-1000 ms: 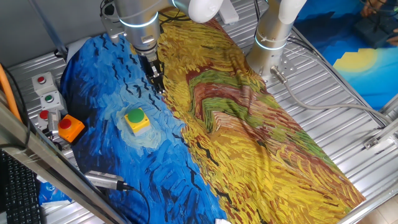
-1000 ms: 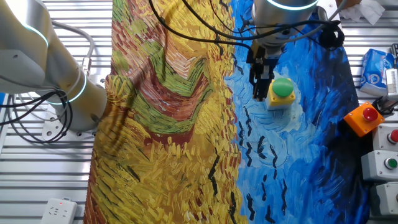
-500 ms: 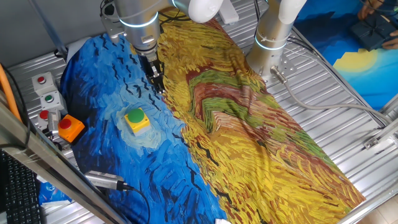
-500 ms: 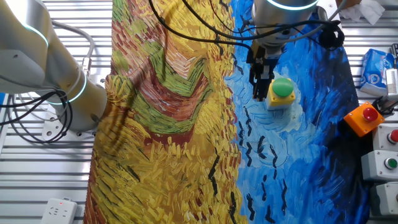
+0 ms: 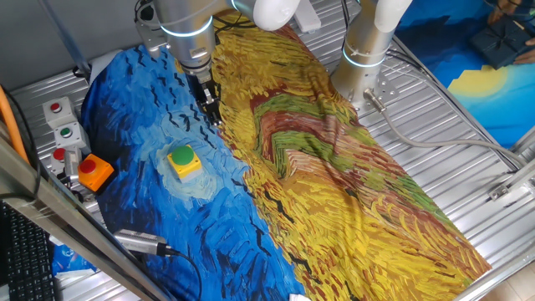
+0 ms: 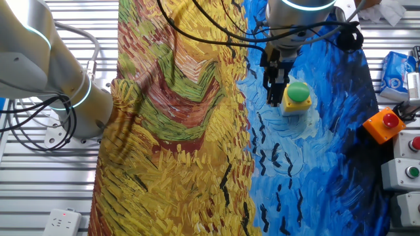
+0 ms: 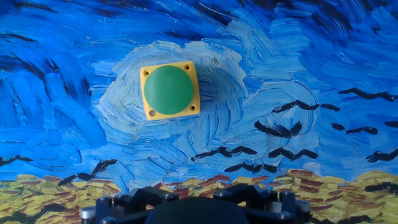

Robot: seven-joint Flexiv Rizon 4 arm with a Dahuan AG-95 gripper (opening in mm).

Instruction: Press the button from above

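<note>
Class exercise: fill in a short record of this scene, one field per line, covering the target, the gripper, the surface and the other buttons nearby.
target: green button in a yellow box, upright on the cloth
gripper: gripper above the cloth, beside the button, not touching it
fingers: fully open
surface: painted cloth, blue and yellow
other buttons: red button in an orange box; grey boxes at the table edge

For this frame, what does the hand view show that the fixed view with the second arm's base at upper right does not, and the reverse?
Only the hand view: the green button seen straight down, with the screws at the corners of its yellow box, and bare blue cloth around it.

Only that fixed view: the gripper hanging above the painted cloth, off to one side of the button; the orange box with the red button; and the grey button boxes.

Both: the green button and the blue part of the cloth.
</note>
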